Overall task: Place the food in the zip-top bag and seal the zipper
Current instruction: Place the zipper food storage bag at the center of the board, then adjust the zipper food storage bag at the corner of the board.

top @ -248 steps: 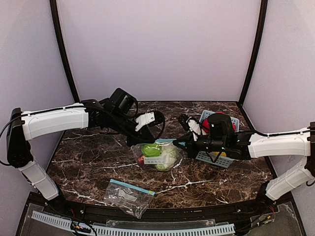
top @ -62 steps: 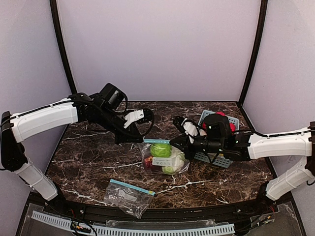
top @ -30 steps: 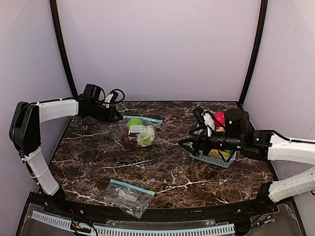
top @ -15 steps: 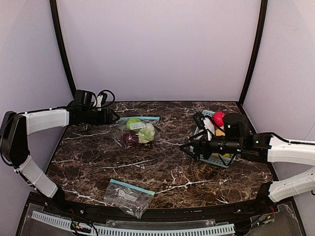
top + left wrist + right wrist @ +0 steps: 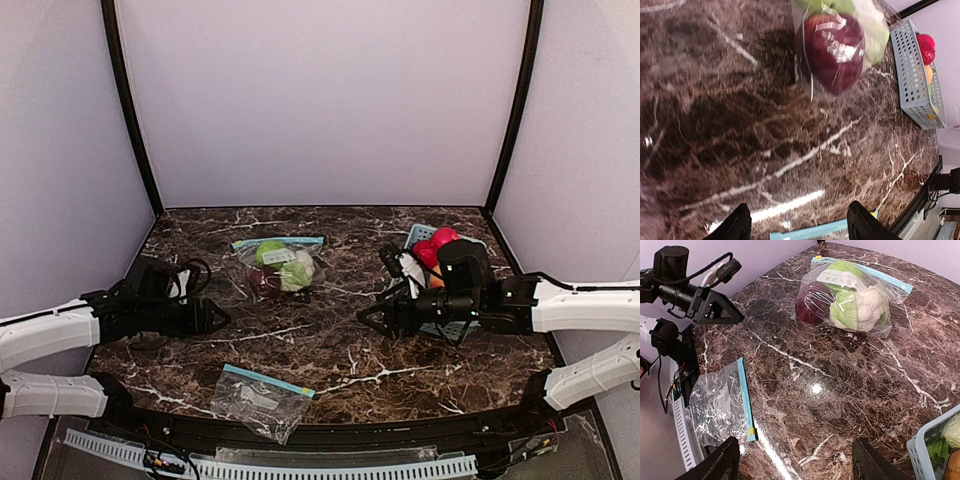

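dark marble table (image 5: 330,350), lilac walls. risk: the empty bag (image 5: 262,400) at the near edge lies flat and limp, so it may slide or collapse when pinched. far bag (image 5: 280,268) holds red apple (image 5: 812,302), green piece (image 5: 840,270) and cauliflower (image 5: 860,307); seal unclear. basket (image 5: 915,75) at the right holds red fruit (image 5: 926,47). left gripper (image 5: 797,225) and right gripper (image 5: 795,462) both gape wide, empty.

Far on the worktop (image 5: 330,350), left of centre: a clear zip-top bag (image 5: 278,268), bulging, blue zipper strip (image 5: 280,241) along its far edge; whether sealed, not clear. Inside, packed together: a dark red apple (image 5: 264,282) at near left, a green piece (image 5: 270,251) behind it, white cauliflower (image 5: 298,273) at right. By the near edge: a second bag (image 5: 262,398), empty, crumpled. At right, in the basket (image 5: 914,75): a red piece (image 5: 438,241) on top, an orange piece (image 5: 929,74) beside it.
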Controlling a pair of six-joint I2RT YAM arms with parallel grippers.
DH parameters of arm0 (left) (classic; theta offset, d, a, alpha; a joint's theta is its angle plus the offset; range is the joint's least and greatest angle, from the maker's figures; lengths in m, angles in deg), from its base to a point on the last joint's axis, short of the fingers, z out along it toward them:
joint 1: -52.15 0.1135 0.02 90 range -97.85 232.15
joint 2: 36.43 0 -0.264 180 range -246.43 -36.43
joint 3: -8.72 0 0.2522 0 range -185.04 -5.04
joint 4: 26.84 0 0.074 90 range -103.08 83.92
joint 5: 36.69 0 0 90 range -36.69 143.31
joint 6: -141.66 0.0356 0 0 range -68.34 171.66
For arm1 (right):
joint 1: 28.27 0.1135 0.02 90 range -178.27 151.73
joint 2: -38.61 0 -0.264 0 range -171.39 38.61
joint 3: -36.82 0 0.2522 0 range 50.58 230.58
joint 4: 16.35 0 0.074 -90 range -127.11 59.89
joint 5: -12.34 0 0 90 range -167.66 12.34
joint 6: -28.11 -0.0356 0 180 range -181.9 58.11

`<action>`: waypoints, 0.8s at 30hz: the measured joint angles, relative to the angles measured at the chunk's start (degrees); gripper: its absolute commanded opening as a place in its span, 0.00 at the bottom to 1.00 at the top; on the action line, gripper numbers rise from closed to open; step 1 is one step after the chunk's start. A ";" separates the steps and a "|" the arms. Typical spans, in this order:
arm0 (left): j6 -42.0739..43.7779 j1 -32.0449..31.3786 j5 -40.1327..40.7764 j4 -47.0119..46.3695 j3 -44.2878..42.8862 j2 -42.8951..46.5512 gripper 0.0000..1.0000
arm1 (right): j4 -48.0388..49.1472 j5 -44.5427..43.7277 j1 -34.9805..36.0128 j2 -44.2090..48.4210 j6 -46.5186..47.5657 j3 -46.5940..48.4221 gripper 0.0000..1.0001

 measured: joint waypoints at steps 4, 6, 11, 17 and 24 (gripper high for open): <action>-7.85 -4.70 0.11 3.45 6.03 7.52 0.63 | 0.52 -0.46 0.04 -0.09 -0.07 -0.13 0.75; -11.58 -6.14 0.11 5.09 8.41 12.35 0.62 | 1.29 -0.72 0.04 -0.09 -0.22 -0.76 0.75; -18.43 -8.22 -1.36 7.85 13.62 18.78 0.61 | 1.90 -1.36 0.04 -0.09 -0.26 -1.36 0.75; -22.69 -11.63 -3.28 11.39 14.82 19.85 0.61 | 3.15 -1.53 0.04 -0.09 -0.42 -1.42 0.75; -24.02 -14.38 -6.88 11.91 14.97 16.37 0.60 | 3.39 -1.55 0.07 -0.09 -0.42 -1.42 0.75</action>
